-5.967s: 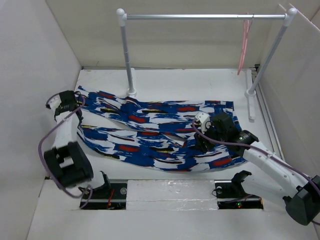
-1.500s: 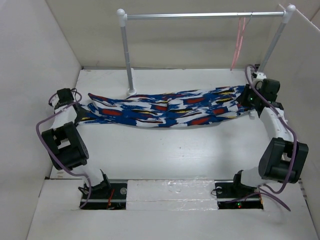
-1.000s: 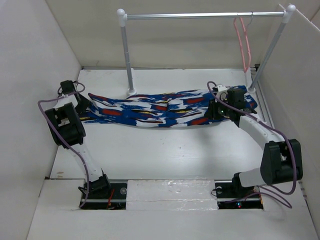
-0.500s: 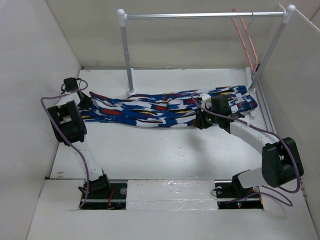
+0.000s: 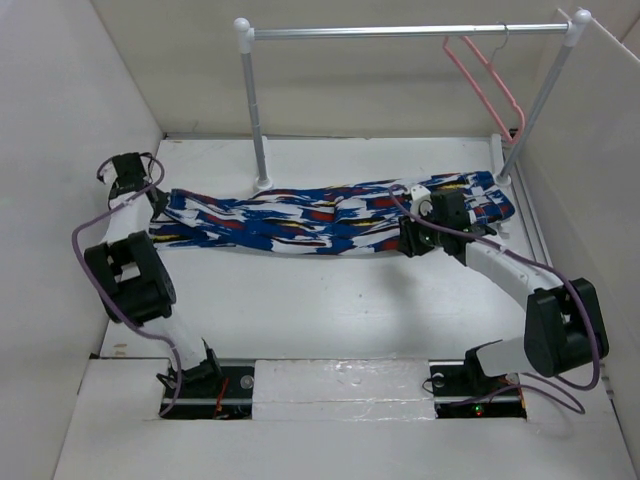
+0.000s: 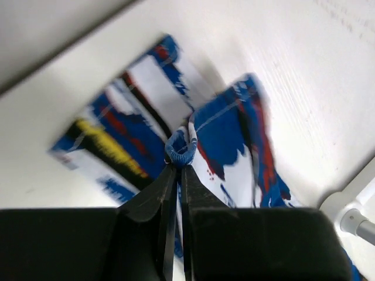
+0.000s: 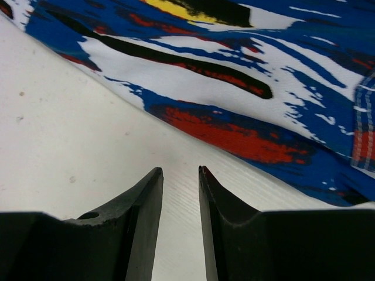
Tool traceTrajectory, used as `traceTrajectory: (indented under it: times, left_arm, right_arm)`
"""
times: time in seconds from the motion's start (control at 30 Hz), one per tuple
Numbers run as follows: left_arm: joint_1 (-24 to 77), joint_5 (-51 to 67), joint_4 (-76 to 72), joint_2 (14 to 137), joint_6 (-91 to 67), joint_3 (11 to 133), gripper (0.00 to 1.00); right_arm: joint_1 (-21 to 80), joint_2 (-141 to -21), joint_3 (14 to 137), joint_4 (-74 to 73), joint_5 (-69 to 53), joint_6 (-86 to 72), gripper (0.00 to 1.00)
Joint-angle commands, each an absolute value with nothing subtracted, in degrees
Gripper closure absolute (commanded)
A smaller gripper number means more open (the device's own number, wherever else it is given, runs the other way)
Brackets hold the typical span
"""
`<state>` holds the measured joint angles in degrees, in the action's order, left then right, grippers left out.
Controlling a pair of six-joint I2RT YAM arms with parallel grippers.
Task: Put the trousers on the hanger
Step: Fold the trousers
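Observation:
The trousers (image 5: 320, 215) lie folded in a long band across the table, from far left to far right. My left gripper (image 5: 150, 205) is shut on a blue hem edge of the trousers (image 6: 180, 149) at their left end. My right gripper (image 5: 408, 243) is open and empty, its fingertips (image 7: 153, 175) over bare table just in front of the trousers' near edge (image 7: 234, 132). The pink hanger (image 5: 490, 85) hangs by its hook from the silver rail at the back right, swung out at an angle.
The silver rail (image 5: 400, 32) stands on two white posts (image 5: 257, 110) at the back, with round feet on the table (image 5: 263, 184). White walls close in left, right and back. The left post's foot shows in the left wrist view (image 6: 351, 213).
My left gripper pulled the left end of the trousers slightly left. My right gripper shifted a little right along the near edge. The hanger keeps swinging on the rail.

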<state>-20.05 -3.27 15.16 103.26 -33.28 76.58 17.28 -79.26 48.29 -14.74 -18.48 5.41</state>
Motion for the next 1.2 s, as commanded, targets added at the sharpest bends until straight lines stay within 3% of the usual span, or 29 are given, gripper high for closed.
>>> traceTrajectory:
  times: [0.0,0.2,0.27,0.33,0.37,0.4,0.43,0.5,0.63,0.8,0.87,1.03,1.07,1.1,1.17]
  left_arm:
    - [-22.32,-10.71,13.98,95.46,-34.72,70.94,1.00]
    - [-23.38,-17.48,17.41,95.45,-37.18,64.08,1.00]
    - [-23.38,-19.50,17.57,94.75,-37.79,62.41,1.00]
    - [-24.08,-20.21,19.76,95.70,-39.63,63.97,0.91]
    - [-24.08,-21.52,23.08,95.89,-40.86,64.85,0.85]
    - [-24.87,-21.88,23.99,95.80,-41.48,65.47,0.62]
    - [-24.87,-21.97,24.52,94.84,-41.57,66.44,0.47]
    - [-24.87,-21.63,24.35,92.74,-41.14,66.97,0.30]
    - [-21.20,-16.53,18.56,83.87,-37.71,66.62,0.31]
    - [-0.91,-14.51,16.79,84.37,-37.52,67.67,0.38]
    - [3.14,-11.19,16.09,87.70,-39.37,67.15,0.40]
    - [0.80,-6.16,13.18,94.91,-42.98,64.86,0.44]
    - [-0.17,-5.89,13.71,96.05,-43.07,65.04,0.45]
    - [-1.74,-5.63,14.23,98.15,-43.15,65.56,0.46]
    - [-3.07,-5.89,15.03,99.75,-42.89,65.74,0.46]
  right_arm:
    - [14.60,-78.14,50.97,-16.08,-19.60,8.43,0.63]
    - [8.19,-78.66,52.73,-20.03,-21.53,11.16,0.57]
    - [4.32,-79.01,53.17,-20.56,-22.49,11.60,0.48]
    - [1.25,-79.63,54.05,-21.09,-24.16,11.43,0.40]
    - [-1.99,-79.89,54.23,-21.09,-24.69,10.47,0.37]
    - [-3.59,-80.15,54.32,-20.22,-25.13,9.76,0.34]
    - [-5.08,-80.42,54.14,-19.34,-25.75,8.89,0.31]
    - [-9.04,-81.47,53.00,-16.02,-25.75,5.20,0.29]
    - [-14.23,-85.76,50.28,-7.66,-29.17,-3.50,0.26]
    - [-16.00,-91.92,47.82,4.90,-29.09,-15.36,0.25]
    - [-16.00,-94.47,46.85,7.20,-28.48,-19.66,0.27]
    - [-15.47,-96.67,43.51,12.47,-23.37,-26.26,0.35]
    - [-14.95,-97.20,43.07,13.61,-23.47,-26.98,0.43]
    - [-14.94,-96.95,42.81,14.06,-21.99,-27.33,0.67]
    - [-14.42,-96.16,41.75,13.98,-20.83,-27.69,0.91]
